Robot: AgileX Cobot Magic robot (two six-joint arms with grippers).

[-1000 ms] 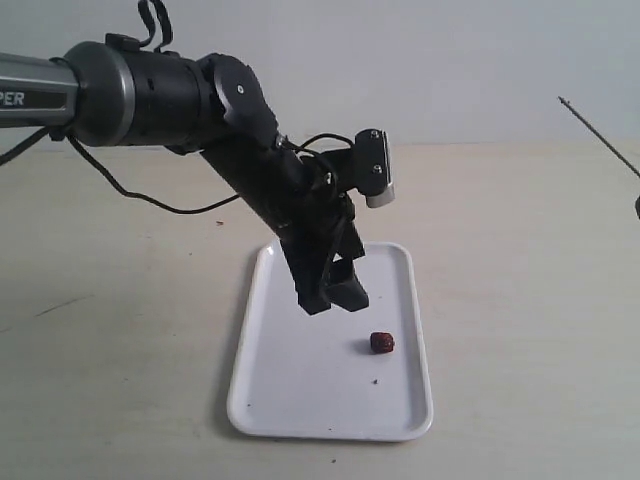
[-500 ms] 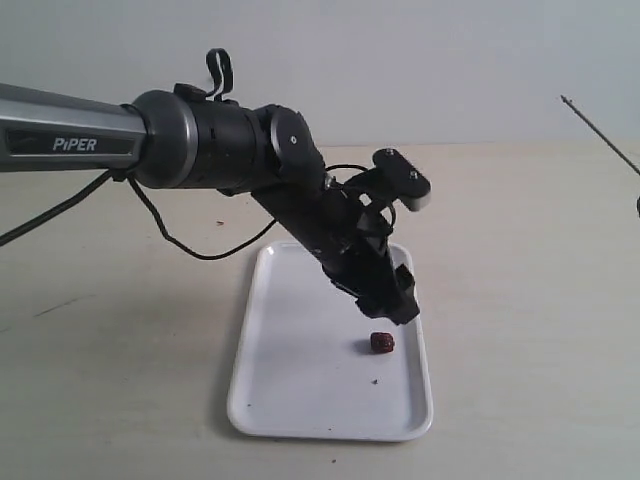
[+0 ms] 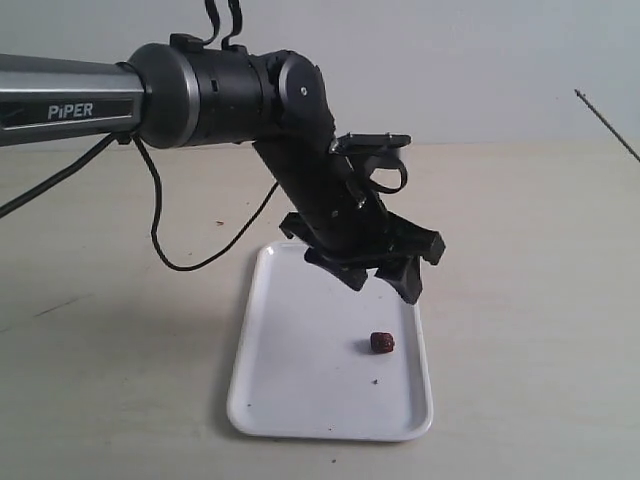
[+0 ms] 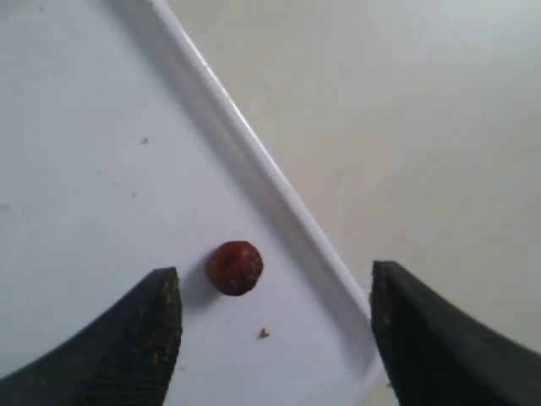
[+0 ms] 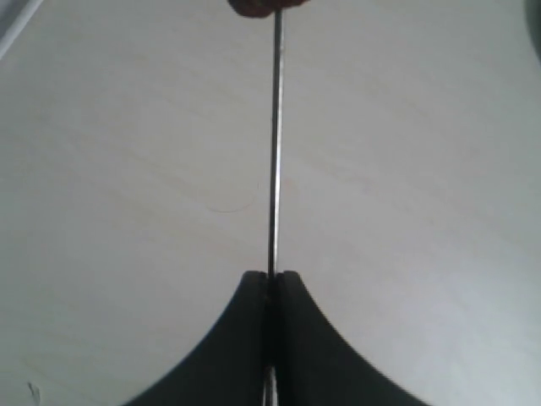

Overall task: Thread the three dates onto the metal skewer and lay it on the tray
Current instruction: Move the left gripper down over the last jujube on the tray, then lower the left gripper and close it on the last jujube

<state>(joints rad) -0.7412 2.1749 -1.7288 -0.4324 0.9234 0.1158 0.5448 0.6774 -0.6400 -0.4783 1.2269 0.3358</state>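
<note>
One date lies on the white tray, close to its right rim. My left gripper hangs open a little above and behind it, touching nothing. Seen from the left wrist, the date rests on the tray just ahead of the gripper, nearer one finger. The right gripper is shut on the metal skewer. A dark reddish lump, seemingly another date, sits on the rod at the frame's edge. Only the skewer's tip shows at the far right of the exterior view.
The tray's raised rim runs close beside the date, with bare beige tabletop beyond it. The left arm's black cable loops down over the table left of the tray. A small crumb lies on the tray near the date.
The left gripper has swung right along the tray and turned at the wrist, so both open fingers now stand side by side above the date. The skewer tip has shifted slightly right.
</note>
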